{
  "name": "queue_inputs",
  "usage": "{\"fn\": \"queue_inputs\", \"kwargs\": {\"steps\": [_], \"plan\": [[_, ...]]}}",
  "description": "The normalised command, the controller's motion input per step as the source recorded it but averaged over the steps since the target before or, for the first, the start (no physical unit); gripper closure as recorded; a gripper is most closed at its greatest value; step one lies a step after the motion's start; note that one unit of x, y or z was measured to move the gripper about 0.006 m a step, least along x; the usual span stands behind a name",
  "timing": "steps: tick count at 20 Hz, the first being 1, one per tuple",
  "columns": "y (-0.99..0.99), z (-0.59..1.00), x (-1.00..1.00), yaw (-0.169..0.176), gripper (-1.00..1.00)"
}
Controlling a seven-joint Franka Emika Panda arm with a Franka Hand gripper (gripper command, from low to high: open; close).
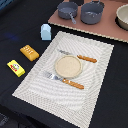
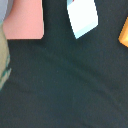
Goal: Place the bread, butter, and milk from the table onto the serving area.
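While the food waits on the dark surface (image 1: pixel 20 20), the pincer is apart.
Milk (image 1: pixel 45 32), bread (image 1: pixel 29 52) and butter (image 1: pixel 16 68) all sit beside the serving area (image 1: pixel 95 65), on the exterior view's left.

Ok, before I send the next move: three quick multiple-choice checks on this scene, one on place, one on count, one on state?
1. The milk stands:
A. on the plate
B. on the dark table beside the mat's far corner
C. on the pink board

2. Grey pots on the pink board:
A. two
B. one
C. four

3. The bread and butter are:
A. on the serving area
B. stacked
C. off it, apart on the table

Answers: 1 B, carton sits off the mat. 2 A, two pots show. 3 C, both lie beside the mat.
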Motion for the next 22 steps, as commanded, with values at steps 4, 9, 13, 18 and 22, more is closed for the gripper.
{"fn": "queue_inputs", "kwargs": {"steps": [4, 9, 13, 18, 22], "plan": [[-0.2, -0.07, -0.01, 0.0, -1.0], [-0.66, -0.38, -0.03, -0.002, -1.0], [-0.97, -0.44, 0.01, -0.003, -1.0], [-0.81, -0.49, 0.0, 0.0, -1.0], [-0.6, -0.57, -0.01, -0.002, -1.0]]}}
